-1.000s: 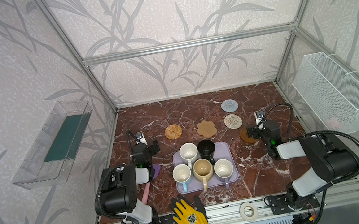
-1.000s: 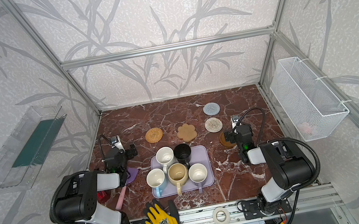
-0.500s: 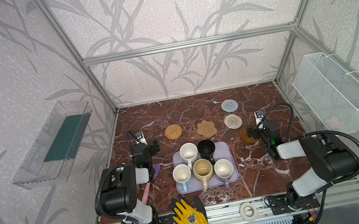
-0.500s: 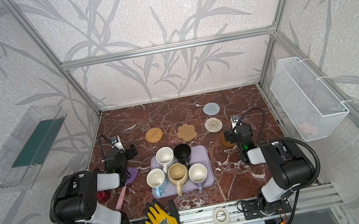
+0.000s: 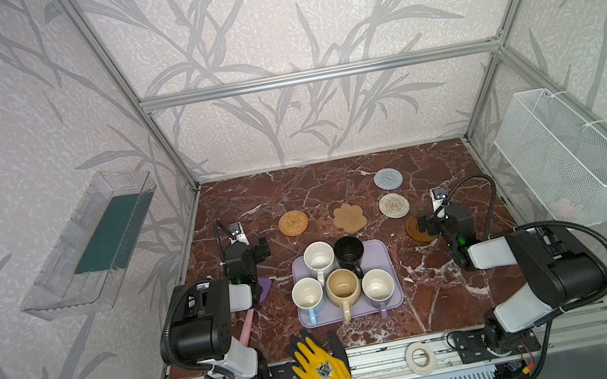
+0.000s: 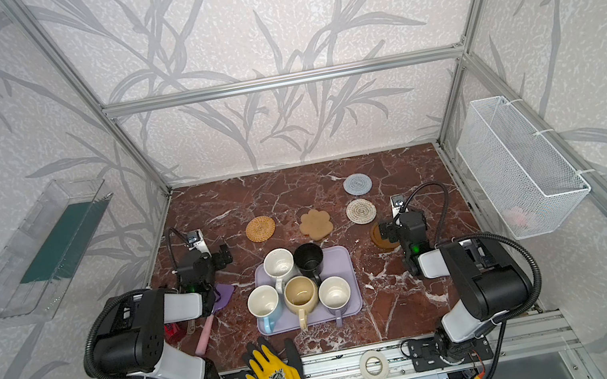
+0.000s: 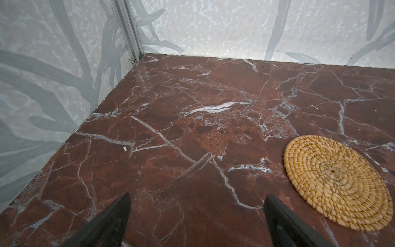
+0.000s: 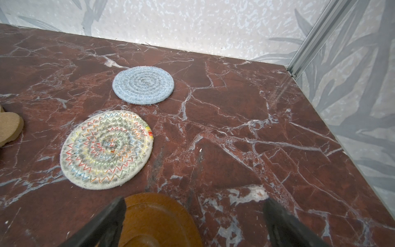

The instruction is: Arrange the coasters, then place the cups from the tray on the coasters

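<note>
cups (image 5: 343,285) all stand on the tray (image 5: 377,254).

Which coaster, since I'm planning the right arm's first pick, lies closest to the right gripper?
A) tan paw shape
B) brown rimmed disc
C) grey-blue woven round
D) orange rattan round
B: in the right wrist view the brown rimmed disc lies directly below the open right gripper, partly between its tips.

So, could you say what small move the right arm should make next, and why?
Probably lower the open right gripper onto the brown coaster beneath it and grip its rim: it sits off the row of three coasters.
</note>
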### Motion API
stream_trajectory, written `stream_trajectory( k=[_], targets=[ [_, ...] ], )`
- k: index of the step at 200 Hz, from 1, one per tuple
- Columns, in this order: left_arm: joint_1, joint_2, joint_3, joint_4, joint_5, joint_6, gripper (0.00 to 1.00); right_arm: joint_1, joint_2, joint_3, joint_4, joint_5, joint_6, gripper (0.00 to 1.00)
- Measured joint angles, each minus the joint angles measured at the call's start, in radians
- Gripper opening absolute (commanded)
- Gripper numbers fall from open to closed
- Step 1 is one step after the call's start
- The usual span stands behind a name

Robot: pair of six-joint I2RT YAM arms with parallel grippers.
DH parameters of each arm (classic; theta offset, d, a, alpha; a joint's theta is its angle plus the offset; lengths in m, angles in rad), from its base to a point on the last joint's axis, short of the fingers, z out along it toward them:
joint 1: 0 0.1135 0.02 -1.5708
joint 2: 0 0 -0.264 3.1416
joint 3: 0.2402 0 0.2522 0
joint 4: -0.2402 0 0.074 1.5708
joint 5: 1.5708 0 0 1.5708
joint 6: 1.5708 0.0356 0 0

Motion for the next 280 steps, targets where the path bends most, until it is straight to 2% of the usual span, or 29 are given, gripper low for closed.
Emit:
stream_trajectory(
  k=[64,87,138,170,192,223,253,280],
  targets=[
    [0.0,0.0,-0.006,0.016,0.002,0.0,0.99,0.0,-0.002,0.0,0.0,0.0,0.0,0.99],
    [0.0,-0.031,-0.046,0.049,0.004,0.0,0.99,0.0,-0.043,0.0,-0.026,0.0,0.002,0.99],
    [0.0,-0.208,-0.068,-0.003,-0.013,-0.001,0.99,0.0,-0.251,0.008,-0.202,0.0,0.019,0.99],
    [-0.002,-0.352,-0.059,-0.137,-0.052,-0.031,0.99,0.0,-0.36,0.078,-0.436,0.011,0.115,0.99],
    [-0.004,-0.449,0.005,-0.293,-0.05,-0.076,0.99,-0.001,-0.436,0.139,-0.587,-0.018,0.196,0.99],
    [-0.006,-0.52,0.142,-0.476,-0.031,-0.214,0.99,-0.001,-0.522,0.193,-0.749,-0.091,0.308,0.99],
    [-0.006,-0.541,0.162,-0.527,0.055,-0.357,0.99,-0.001,-0.539,0.268,-0.885,-0.172,0.389,0.99],
    [-0.014,-0.488,0.224,-0.628,0.161,-0.44,0.99,0.002,-0.499,0.342,-0.972,-0.241,0.442,0.99]
  ],
)
